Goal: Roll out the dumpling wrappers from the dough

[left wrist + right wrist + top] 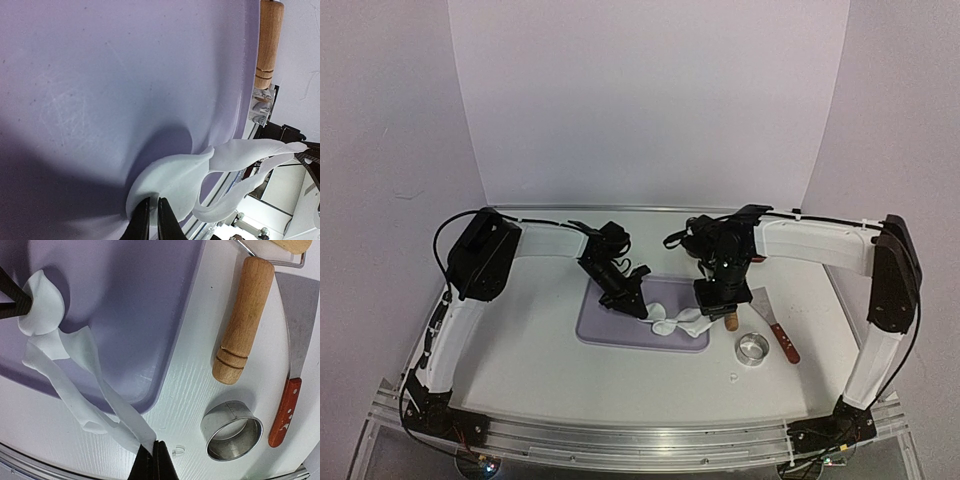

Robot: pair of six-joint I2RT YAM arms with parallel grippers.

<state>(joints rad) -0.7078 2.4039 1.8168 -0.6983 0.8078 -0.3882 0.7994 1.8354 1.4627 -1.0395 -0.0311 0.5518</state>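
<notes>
- Dough (75, 370), soft and white, pulled into a ragged, twisted ribbon that hangs between the two grippers.
- The left gripper (150, 216) has its dark fingers drawn narrow, pinching a broad curled flap at one end of the dough. That end sits over the lavender tray (100, 75) and casts a shadow on it.
- The right gripper (152, 460) has its fingers pressed together on the thin far end of the dough, where two strips narrow to a point. That end is over the white table (540, 360), just past the tray's rim.
- Between the two grips the dough splits into long uneven strips with torn edges, and it crosses the tray's raised rim.
- In the overhead view both arms reach inward to the middle of the table, with the tray beneath them and the dough a small white patch at the tray's right end.
- To the right of the tray a wooden roller handle (245, 320) lies on the table, close to the rim.
- A metal ring cutter (231, 430) stands on the table near the end of the handle, apart from the dough.
- A scraper (295, 340) with a flat metal blade and a red handle lies beside the ring cutter, further right.
</notes>
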